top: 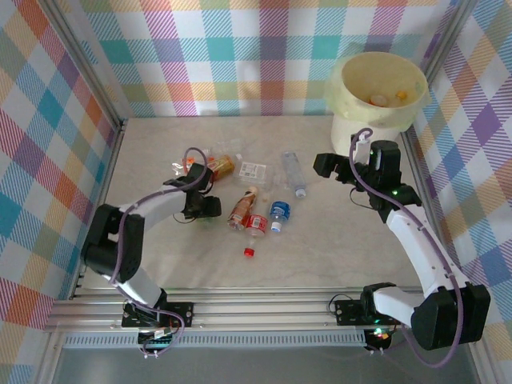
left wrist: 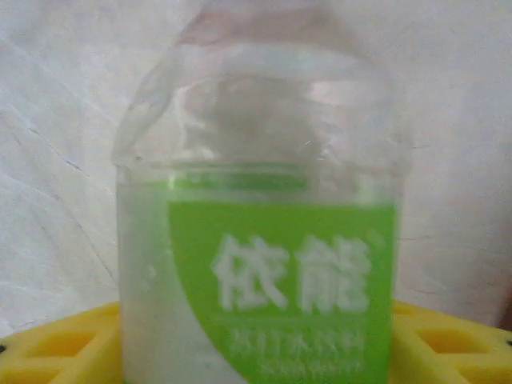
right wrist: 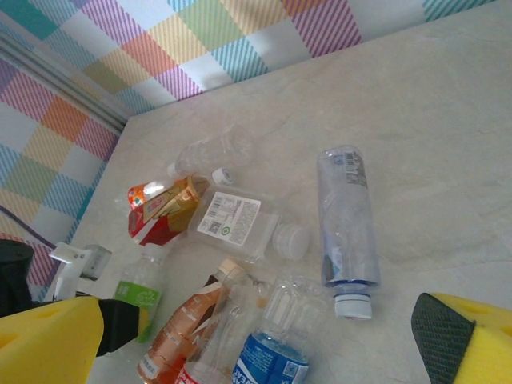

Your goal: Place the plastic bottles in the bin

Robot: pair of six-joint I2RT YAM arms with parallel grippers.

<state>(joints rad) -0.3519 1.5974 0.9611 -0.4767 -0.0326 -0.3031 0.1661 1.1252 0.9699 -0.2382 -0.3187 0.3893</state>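
Your left tool [top: 203, 208] is down over the green bottle [left wrist: 264, 272] at the left edge of the pile [top: 256, 222]. In its wrist view the yellow pads [left wrist: 56, 346] sit against both flanks of the label, with no gap that I can make out. Whether it is gripped yet, and how firmly, I cannot tell. Your right tool [top: 326, 166] hangs wide open and empty just beside the bin [top: 352, 120]. The bin stands at the far right corner of the table [top: 156, 152], well apart from the green bottle, with the pile between them.

Expect the bottle to be light and thin-walled (the clear shoulder looks empty to me). It will probably dent under a hard squeeze, and the glossy label may slip. The label band at mid-body, where the pads now sit, seems a fair hold. Nearer the shoulder it would likely be stiffer.

The bottle lies on its side on the table. Its long axis runs up and down the left wrist view, square to the line between the pads. The shoulder is toward the top of that view and the base is out of sight below. From the right wrist, the clear neck end points toward the red-and-gold wrapper.
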